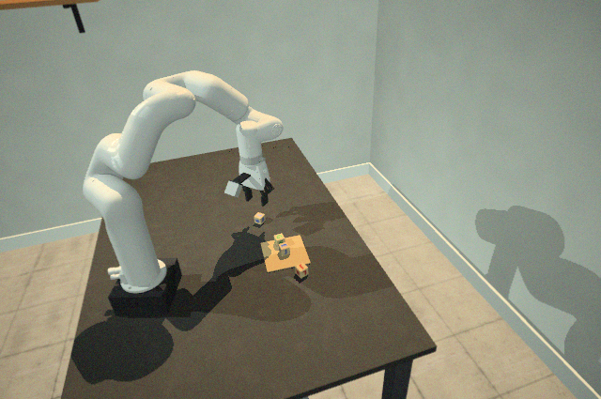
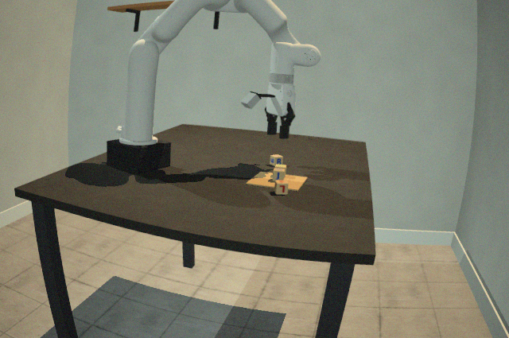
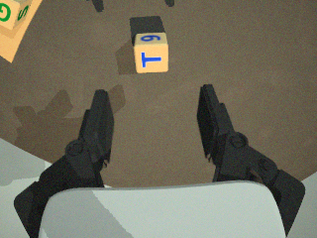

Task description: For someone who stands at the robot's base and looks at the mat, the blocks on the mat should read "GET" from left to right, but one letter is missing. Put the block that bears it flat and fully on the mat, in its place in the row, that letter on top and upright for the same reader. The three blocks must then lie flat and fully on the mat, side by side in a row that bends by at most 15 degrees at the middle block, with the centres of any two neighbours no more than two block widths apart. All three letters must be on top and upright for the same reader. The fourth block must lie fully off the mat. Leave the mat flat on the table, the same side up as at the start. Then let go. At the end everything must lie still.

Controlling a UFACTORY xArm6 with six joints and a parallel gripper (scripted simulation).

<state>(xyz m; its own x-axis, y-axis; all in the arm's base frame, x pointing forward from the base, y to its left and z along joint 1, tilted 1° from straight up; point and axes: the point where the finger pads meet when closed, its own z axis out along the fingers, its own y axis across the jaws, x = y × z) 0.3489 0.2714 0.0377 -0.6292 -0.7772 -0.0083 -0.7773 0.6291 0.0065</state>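
Observation:
The block with a blue T on top lies on the bare table, off the mat, and also shows in the top view and the exterior view. My gripper hovers above the table just short of this block, with its fingers open and nothing between them; it also shows in the top view and the exterior view. The orange mat holds two blocks: one with a green G on top, also at the wrist view's top left corner, and a second right beside it.
A block with a red letter lies at the mat's corner farthest from the T block, seemingly just off the mat; it also shows in the exterior view. The arm's base stands on the left side of the table. A shelf hangs on the wall.

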